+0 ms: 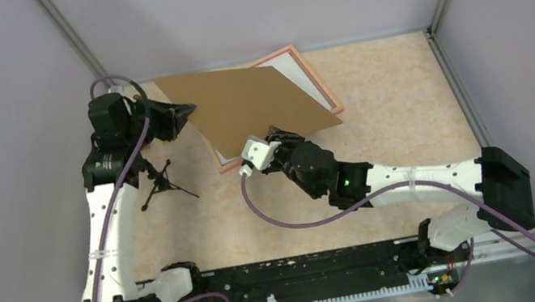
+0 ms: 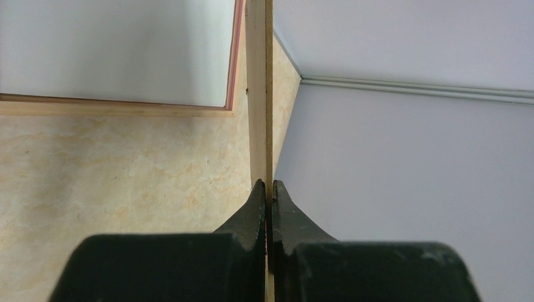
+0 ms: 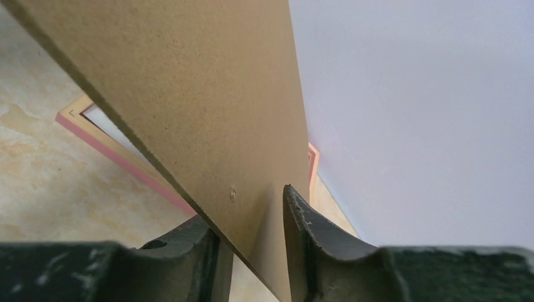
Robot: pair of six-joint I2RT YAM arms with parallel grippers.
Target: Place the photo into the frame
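Observation:
A brown backing board (image 1: 256, 103) is lifted at a slant over the salmon-pink frame (image 1: 316, 81), which lies flat at the back of the table. My left gripper (image 1: 181, 120) is shut on the board's left edge; the left wrist view shows the thin board edge (image 2: 258, 94) pinched at my left gripper (image 2: 269, 182). My right gripper (image 1: 277, 136) straddles the board's near edge. The board (image 3: 208, 94) rests against one finger of my right gripper (image 3: 249, 207), with a gap to the other. Inside the frame rail (image 2: 233, 63) lies a plain white sheet (image 2: 113, 50), apparently the photo's back; no print shows.
A small black folding stand (image 1: 163, 182) lies on the table by the left arm. Grey walls with metal posts close in the back and both sides. Purple cables (image 1: 292, 221) trail from both arms, and a black rail (image 1: 309, 271) runs along the near edge.

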